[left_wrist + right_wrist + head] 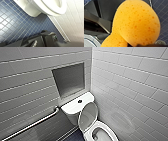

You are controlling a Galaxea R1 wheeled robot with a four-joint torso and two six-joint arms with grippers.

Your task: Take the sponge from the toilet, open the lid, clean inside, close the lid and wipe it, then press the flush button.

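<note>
The white toilet (100, 132) stands in the corner with its glossy oval lid (87, 115) raised against the tank, so the bowl lies open. The dark round flush button (80, 101) sits in the middle of the flat tank cover. Close in the right wrist view bulges the orange sponge (136, 23), pinched in at its waist where my right gripper (127, 44) is shut on it. In the left wrist view the toilet's bowl (41, 6) shows from low and outside, over blue floor tiles, with my left gripper (37, 42) shut and holding nothing.
A metal grab bar (32, 124) runs along the left wall below a grey recessed niche (68, 79). White tiled walls close in on both sides of the toilet. The floor (15, 22) is small dark blue tiles meeting a white wall (75, 18).
</note>
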